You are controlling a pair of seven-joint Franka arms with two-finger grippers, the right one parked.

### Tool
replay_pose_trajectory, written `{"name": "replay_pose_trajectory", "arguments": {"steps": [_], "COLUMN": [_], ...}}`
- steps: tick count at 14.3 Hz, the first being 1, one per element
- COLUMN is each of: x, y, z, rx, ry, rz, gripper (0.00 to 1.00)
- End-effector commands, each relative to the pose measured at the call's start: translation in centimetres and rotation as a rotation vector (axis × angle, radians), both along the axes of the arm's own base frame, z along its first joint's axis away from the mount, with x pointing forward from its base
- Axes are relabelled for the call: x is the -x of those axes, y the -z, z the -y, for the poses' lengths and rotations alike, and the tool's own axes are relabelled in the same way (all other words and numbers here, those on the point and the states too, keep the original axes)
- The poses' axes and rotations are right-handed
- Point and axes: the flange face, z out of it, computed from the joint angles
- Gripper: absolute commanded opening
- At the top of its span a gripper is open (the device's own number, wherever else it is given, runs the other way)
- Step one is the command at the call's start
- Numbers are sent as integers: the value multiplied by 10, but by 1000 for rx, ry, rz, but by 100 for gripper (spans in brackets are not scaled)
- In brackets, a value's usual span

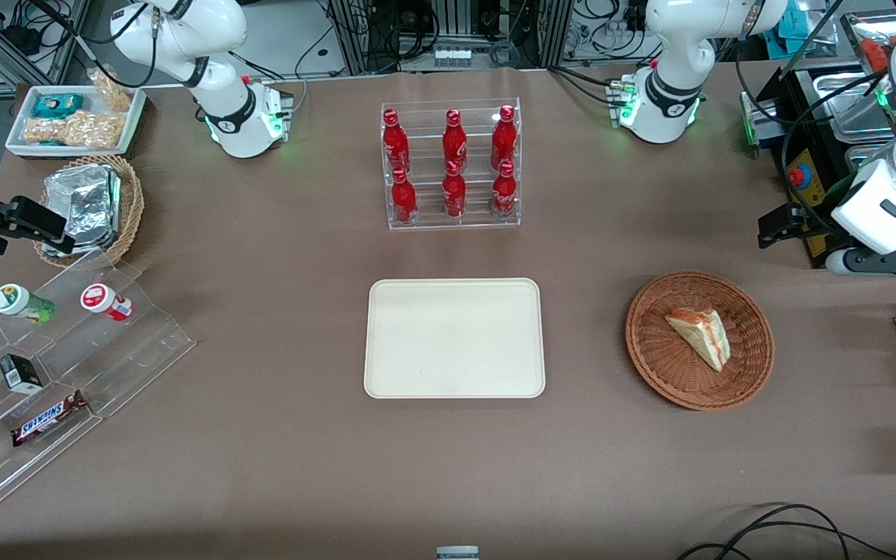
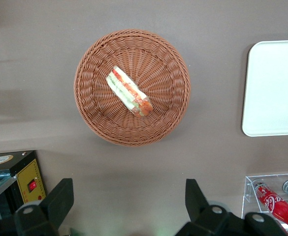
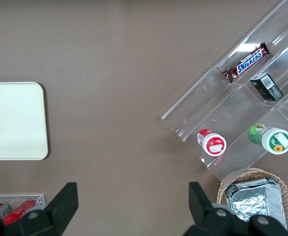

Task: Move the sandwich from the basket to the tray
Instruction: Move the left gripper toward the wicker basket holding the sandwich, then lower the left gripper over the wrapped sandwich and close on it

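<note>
While my arm hangs high at working arm's end of table, stock reads as follows. Tray (image 1: 454, 339): cream, flat, bare, mid-table, nearer front camera than bottle rack (image 1: 452, 165). Basket (image 1: 699, 339): reddish-brown wicker, beside tray, well apart from it. Sandwich (image 1: 700, 336): triangular wedge, lying in basket, filling edge showing. My gripper (image 2: 129, 206): above table beside basket, fingers spread wide, holding nothing.

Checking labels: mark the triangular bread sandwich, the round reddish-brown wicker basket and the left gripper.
Triangular bread sandwich (image 1: 701, 335), front view, pale top face.
Round reddish-brown wicker basket (image 1: 654, 354), front view, bare woven wall.
Left gripper (image 2: 129, 204), left wrist view, midway between its open fingertips, above the table.
</note>
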Motion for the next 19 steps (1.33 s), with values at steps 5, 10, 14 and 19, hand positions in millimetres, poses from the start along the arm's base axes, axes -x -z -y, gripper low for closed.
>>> {"name": "replay_pose_trajectory", "arguments": {"steps": [5,10,14,19], "x": [-31,-24,-13,-18], "y": [88,188,259,303], "z": [-1,-5,-5,-5], "rx": [-26,-29,-25,-47], "ry": [12,-73,-398,-805], "rz": [-87,-31,97,67], "gripper": [100,100,100,100]}}
